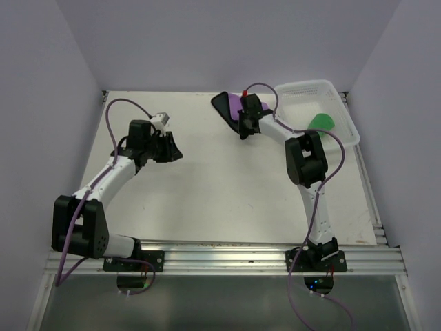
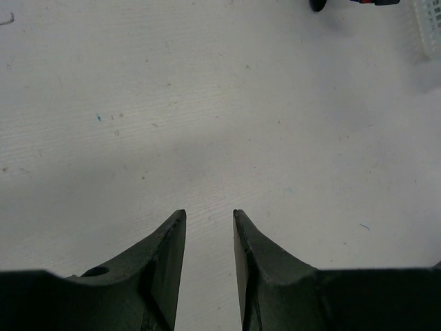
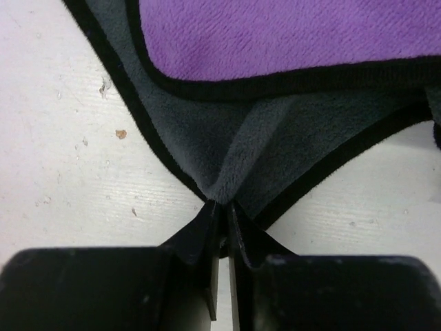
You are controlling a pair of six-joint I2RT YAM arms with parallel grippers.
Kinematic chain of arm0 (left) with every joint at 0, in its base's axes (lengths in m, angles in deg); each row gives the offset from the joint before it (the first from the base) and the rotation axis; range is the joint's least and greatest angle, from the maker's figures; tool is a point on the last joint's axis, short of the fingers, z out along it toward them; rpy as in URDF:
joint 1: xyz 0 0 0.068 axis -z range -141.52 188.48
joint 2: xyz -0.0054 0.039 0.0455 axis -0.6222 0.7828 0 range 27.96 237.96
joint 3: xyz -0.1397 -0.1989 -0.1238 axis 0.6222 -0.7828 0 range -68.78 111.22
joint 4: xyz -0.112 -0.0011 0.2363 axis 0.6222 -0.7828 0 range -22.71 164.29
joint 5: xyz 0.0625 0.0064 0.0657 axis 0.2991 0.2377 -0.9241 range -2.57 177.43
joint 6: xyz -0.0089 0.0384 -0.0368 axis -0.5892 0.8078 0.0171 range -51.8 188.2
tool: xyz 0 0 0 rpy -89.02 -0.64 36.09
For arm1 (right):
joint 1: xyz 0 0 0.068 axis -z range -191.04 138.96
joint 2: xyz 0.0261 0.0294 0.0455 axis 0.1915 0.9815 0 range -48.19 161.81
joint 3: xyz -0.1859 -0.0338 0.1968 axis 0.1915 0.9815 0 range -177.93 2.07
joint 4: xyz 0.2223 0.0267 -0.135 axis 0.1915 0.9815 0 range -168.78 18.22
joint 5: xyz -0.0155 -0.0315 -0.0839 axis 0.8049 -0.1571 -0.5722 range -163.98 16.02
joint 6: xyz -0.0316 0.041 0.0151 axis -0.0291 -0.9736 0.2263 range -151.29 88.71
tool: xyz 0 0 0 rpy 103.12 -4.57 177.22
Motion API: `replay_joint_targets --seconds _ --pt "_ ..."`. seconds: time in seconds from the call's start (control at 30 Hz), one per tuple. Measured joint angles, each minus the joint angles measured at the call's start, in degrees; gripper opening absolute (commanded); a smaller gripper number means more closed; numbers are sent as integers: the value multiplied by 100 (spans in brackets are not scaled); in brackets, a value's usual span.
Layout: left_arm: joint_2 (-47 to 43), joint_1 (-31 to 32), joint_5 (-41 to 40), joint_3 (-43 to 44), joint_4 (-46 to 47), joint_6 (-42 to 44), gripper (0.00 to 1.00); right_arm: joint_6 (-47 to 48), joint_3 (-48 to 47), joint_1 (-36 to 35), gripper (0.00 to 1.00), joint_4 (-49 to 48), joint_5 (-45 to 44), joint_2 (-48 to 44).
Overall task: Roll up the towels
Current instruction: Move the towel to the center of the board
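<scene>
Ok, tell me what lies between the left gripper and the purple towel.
Only bare table between the left gripper and the purple towel, as the top view shows.

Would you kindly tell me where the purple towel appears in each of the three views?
Top external: purple towel at far centre, left of the basket.
Left wrist: not clearly in it.
Right wrist: fills the upper frame, its corner pinched by the right end effector.
Shared landmark: the basket, also at left wrist's top right.

A robot lab cell: plain walls (image 1: 41,103) box in a white table (image 1: 207,200); arms (image 1: 318,207) bolted to the near aluminium rail (image 1: 227,261).
</scene>
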Motion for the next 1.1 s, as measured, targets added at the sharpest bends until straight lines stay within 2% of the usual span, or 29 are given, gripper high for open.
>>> replay_joint_targets --seconds 0.07,0.3,0.43,0.53,0.57,0.6,0.63,0.73,0.83,1.1 --pt "-15 -11 20 0 0 0 38 13 -9 -7 0 57 -22 0" --pt "-262 -13 -50 -9 -2 0 38 170 389 -275 0 103 -101 -286" --pt "-509 -17 -212 -28 -9 2 38 92 1220 -907 0 310 -146 -922" --pt "-612 -22 -391 -28 -17 2 38 -251 2024 -1722 1 422 -229 -1561" --pt "-640 -24 -470 -28 -24 2 38 -404 2267 -2033 3 415 -245 -1742" --pt "-664 -28 -570 -28 -33 2 38 -564 2487 -2374 20 404 -243 -1906" --pt "-695 -37 -682 -28 -46 2 38 -726 2647 -2621 30 376 -232 -2020" --pt "-846 -52 -1043 -31 -122 4 40 -1239 3272 -3432 38 105 96 -2385" --pt "-1038 -55 -1381 -31 -164 9 41 -1679 3832 -3652 51 -72 380 -2835" --pt "-1117 -76 -1707 -74 -168 7 45 -1812 4096 -3038 50 72 11 -4634"
